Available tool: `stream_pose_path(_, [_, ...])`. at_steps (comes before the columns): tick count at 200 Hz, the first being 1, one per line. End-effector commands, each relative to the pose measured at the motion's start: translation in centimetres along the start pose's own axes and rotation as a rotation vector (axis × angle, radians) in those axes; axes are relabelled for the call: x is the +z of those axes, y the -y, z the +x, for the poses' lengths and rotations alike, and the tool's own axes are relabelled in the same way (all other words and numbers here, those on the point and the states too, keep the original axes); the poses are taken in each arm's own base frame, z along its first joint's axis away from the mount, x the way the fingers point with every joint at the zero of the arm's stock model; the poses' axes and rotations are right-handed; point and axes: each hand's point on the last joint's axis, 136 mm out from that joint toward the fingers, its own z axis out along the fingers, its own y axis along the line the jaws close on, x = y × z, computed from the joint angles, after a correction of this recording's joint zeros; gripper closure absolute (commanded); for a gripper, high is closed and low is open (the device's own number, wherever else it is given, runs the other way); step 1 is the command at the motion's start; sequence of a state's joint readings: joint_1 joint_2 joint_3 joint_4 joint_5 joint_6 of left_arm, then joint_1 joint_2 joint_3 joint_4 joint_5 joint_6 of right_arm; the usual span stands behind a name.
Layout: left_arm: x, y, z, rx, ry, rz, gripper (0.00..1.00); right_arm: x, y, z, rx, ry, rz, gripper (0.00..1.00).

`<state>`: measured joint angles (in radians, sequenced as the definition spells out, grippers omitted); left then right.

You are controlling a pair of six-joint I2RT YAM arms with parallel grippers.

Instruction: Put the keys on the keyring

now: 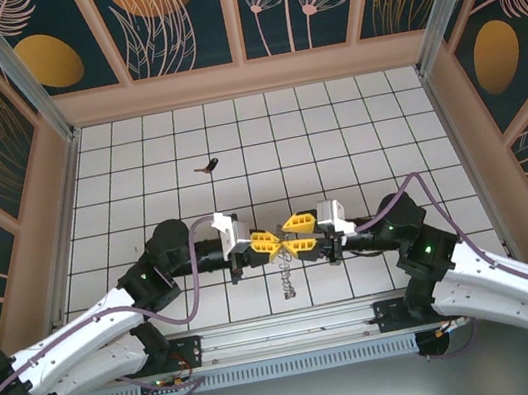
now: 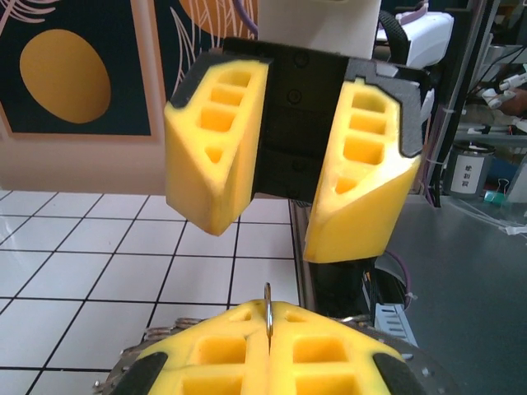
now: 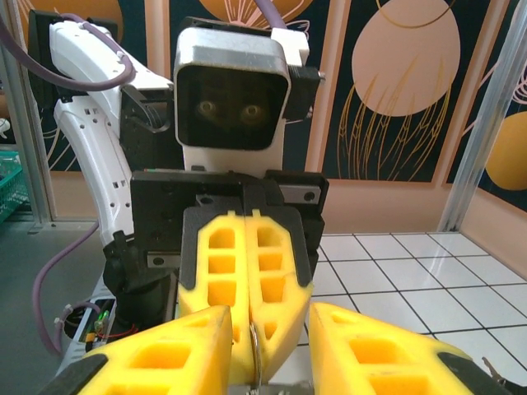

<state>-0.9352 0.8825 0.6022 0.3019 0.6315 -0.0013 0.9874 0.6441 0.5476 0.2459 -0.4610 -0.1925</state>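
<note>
My left gripper (image 1: 270,246) is shut on the keyring (image 1: 288,280), whose grey fringe of small loops hangs down below the fingers. In the left wrist view the ring's thin wire edge (image 2: 268,303) stands up from the seam of my pressed-together fingertips (image 2: 317,329). Facing it tip to tip, my right gripper (image 1: 291,237) is open, and its two yellow fingers (image 2: 216,156) straddle the left tips without touching the ring. In the right wrist view the wire (image 3: 257,355) shows between the left gripper's shut fingers (image 3: 276,271). The keys (image 1: 206,167), a tiny dark piece, lie on the tiles further back.
The white tiled floor (image 1: 354,132) is walled by patterned panels on three sides. A metal rail (image 1: 286,331) and the arm bases run along the near edge. Both arms' cables (image 1: 205,268) loop beside the grippers.
</note>
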Motion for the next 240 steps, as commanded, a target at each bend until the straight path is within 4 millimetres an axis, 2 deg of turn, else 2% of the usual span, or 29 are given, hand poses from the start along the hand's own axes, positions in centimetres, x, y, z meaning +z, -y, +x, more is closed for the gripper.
stream_pose_path(1, [-0.5, 0.9, -1.8, 0.049, 0.065, 0.024, 1.00, -0.3, 0.2, -0.4, 0.001, -0.002, 0.019, 0.69])
stream_pose_path(34, [-0.7, 1.0, -2.1, 0.053, 0.079, 0.028, 1.00, 0.0, 0.4, 0.5, 0.019, -0.042, 0.021, 0.72])
stream_pose_path(114, [-0.5, 1.0, -2.1, 0.049, 0.068, 0.029, 1.00, 0.7, 0.5, 0.8, 0.023, -0.046, 0.004, 0.78])
stream_pose_path(240, [-0.2, 0.8, -2.1, 0.047, 0.060, 0.033, 1.00, 1.5, 0.5, 2.2, 0.063, -0.113, -0.036, 0.81])
